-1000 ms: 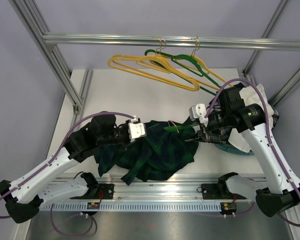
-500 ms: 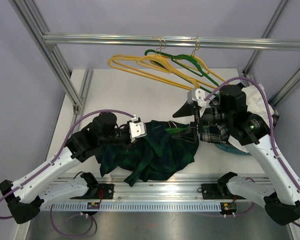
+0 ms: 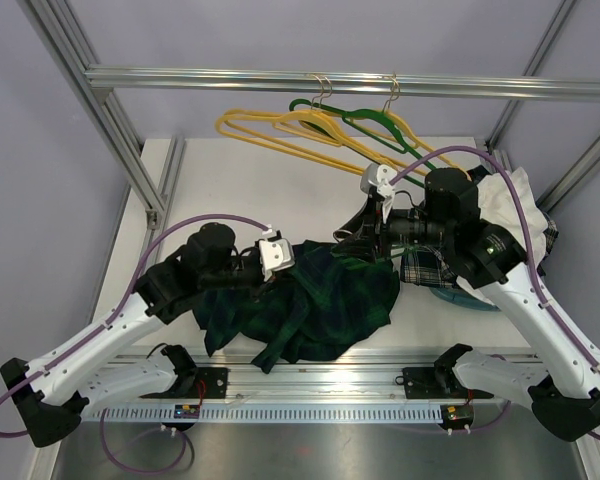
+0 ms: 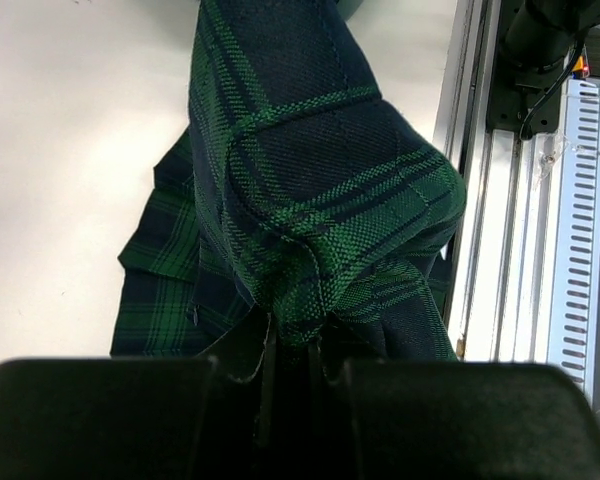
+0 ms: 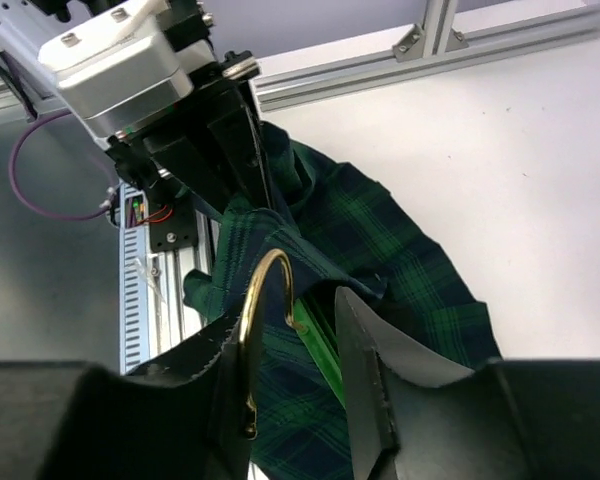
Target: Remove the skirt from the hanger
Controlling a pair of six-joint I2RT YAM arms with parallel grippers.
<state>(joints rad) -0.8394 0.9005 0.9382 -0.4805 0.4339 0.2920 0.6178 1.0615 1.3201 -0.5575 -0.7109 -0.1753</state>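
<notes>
1. Left wrist view: left pincer [image 4: 290, 375] clamped on a bunched fold of the dark green plaid fabric skirt [image 4: 310, 200], heaped on the white surface [image 4: 70, 150].
2. Right pincer [image 5: 295, 400] parted around the brass hook of the green plastic hanger [image 5: 265, 320]; contact unclear.
3. Step judged: pulling hanger free. Next: grip hook, draw away from the pinned skirt.
4. Count: one skirt, one hanger inside it; four or so spare yellow and green hangers [image 3: 310, 135] on the far aluminium rail [image 3: 280, 80].

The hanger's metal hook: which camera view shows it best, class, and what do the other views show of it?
The right wrist view shows it best: the brass hook curves plainly between the right end effector's fingers, above the plaid skirt. The top view hides it behind that end effector. The left wrist view shows only skirt fabric.
</notes>
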